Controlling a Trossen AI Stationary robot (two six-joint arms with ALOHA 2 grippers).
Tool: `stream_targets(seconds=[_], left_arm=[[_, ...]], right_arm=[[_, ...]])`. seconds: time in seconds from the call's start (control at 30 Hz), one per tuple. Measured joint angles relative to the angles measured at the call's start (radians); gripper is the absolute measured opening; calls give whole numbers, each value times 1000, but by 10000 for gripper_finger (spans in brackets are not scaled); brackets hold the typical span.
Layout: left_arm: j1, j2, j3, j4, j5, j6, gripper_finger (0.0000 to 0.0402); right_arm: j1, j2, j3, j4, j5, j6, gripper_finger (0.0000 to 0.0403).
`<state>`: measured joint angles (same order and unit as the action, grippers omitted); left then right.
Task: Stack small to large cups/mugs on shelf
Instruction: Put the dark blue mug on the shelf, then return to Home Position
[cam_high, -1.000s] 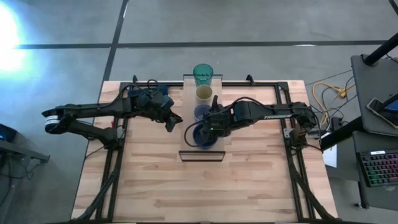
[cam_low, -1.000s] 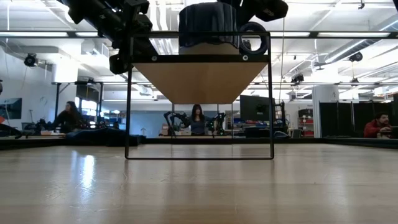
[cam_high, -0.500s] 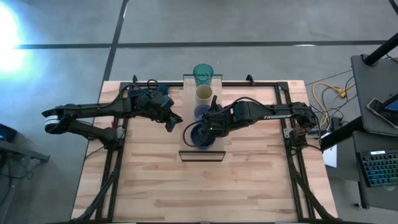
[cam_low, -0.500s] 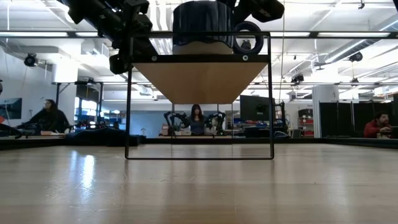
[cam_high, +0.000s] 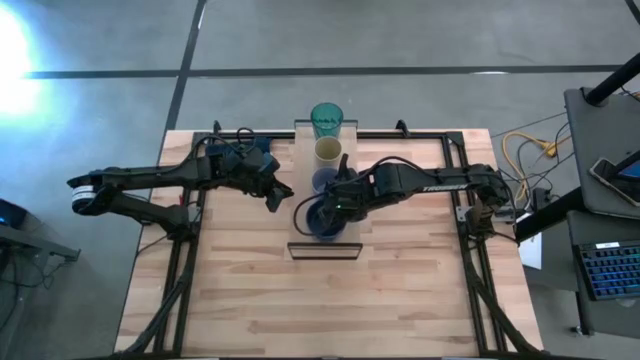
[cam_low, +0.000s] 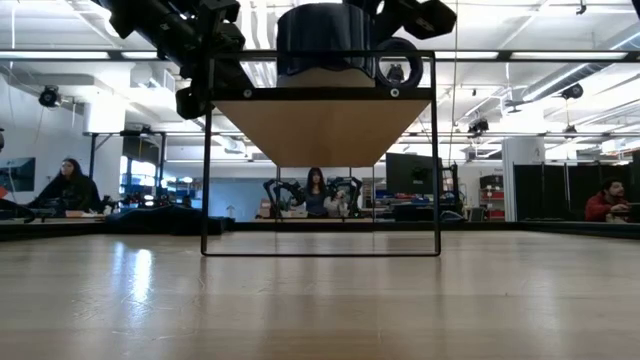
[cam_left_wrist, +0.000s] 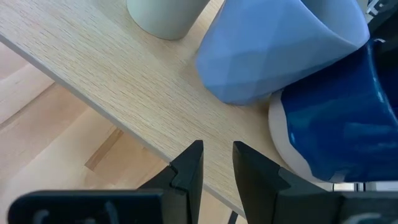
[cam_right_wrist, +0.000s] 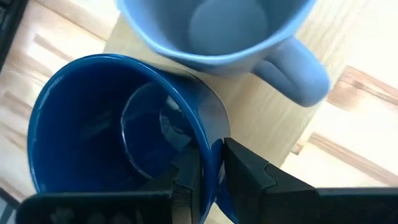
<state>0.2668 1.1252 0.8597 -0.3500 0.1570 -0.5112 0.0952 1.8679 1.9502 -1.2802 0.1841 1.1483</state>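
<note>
On the shelf (cam_high: 322, 246) stand, in a row from far to near, a teal tumbler (cam_high: 326, 118), a cream cup (cam_high: 328, 150), a pale blue mug (cam_high: 322, 180) and the navy mug (cam_high: 320, 218). My right gripper (cam_high: 340, 205) comes in from the table's right and is shut on the navy mug (cam_right_wrist: 118, 137). The mug's pale base (cam_left_wrist: 289, 140) is at the shelf board, right next to the pale blue mug (cam_left_wrist: 280, 43). My left gripper (cam_left_wrist: 217, 163) hovers by the shelf's left edge (cam_left_wrist: 124, 81). A narrow gap shows between its fingers, and nothing is in it. My right gripper pinches the navy mug's wall at the rim (cam_right_wrist: 210, 149), on the side toward the table's right. One finger is inside the mug and one outside, both slanting down from above and from the table's right. The mug stands mouth up, its base at the shelf board.
The shelf's thin dark frame (cam_low: 437, 150) lifts the board above the wooden tabletop (cam_high: 250, 290). Dark rails (cam_high: 470, 250) run along the table's left and right sides. People sit at desks in the room behind.
The navy mug has shifted a little toward the table's left along the shelf in my right gripper's hold. It has stayed mouth up.
</note>
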Motion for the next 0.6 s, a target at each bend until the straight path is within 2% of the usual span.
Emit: stream_targets(seconds=[0.27, 0.6], left_arm=[[0, 0, 0, 0, 0, -1, 73], [0, 0, 0, 0, 0, -2, 73]], right_arm=[[1, 0, 9, 7, 3, -16, 64], [1, -3, 9, 3, 0, -16, 120]])
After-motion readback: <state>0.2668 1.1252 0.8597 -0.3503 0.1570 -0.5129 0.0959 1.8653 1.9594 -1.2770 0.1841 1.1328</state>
